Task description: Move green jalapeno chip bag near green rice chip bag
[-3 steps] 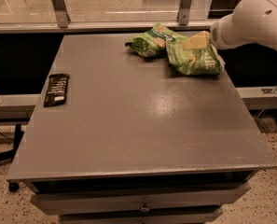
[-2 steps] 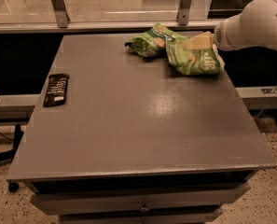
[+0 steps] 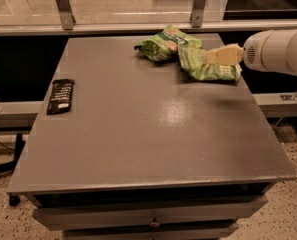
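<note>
As the jalapeno bag (image 3: 212,73) lies touching the rice bag (image 3: 163,43) at the far right, the gripper (image 3: 213,57) over it (open and empty) likely needs only to lift away.

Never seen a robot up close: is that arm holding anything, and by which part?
No, it is holding nothing. The gripper is at the upper edge of the green jalapeno chip bag, which lies on the table.
</note>
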`<state>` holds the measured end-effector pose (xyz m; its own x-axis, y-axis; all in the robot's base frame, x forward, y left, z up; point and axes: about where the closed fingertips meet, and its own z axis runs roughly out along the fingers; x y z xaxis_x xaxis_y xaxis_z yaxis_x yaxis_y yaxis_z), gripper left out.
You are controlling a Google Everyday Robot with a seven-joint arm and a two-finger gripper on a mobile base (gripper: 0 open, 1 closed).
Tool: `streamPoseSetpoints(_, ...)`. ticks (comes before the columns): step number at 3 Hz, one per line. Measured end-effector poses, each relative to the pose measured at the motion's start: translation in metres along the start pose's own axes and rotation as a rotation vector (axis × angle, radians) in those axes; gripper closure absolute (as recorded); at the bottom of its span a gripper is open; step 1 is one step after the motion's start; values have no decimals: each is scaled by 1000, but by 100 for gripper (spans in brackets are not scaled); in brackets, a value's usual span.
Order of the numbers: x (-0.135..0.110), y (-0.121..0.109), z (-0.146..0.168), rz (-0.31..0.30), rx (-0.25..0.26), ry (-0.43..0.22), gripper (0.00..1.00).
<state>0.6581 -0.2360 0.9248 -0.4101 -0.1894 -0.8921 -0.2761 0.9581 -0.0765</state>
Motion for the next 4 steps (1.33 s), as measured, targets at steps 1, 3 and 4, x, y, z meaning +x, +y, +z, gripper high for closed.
streamPoseSetpoints(1, 11, 2, 1, 64, -74, -42, 0)
streamPoseSetpoints(3, 32, 5, -44, 91, -313, -124, 0)
streamPoseSetpoints(4, 44, -13, -76, 14, -295, -143, 0)
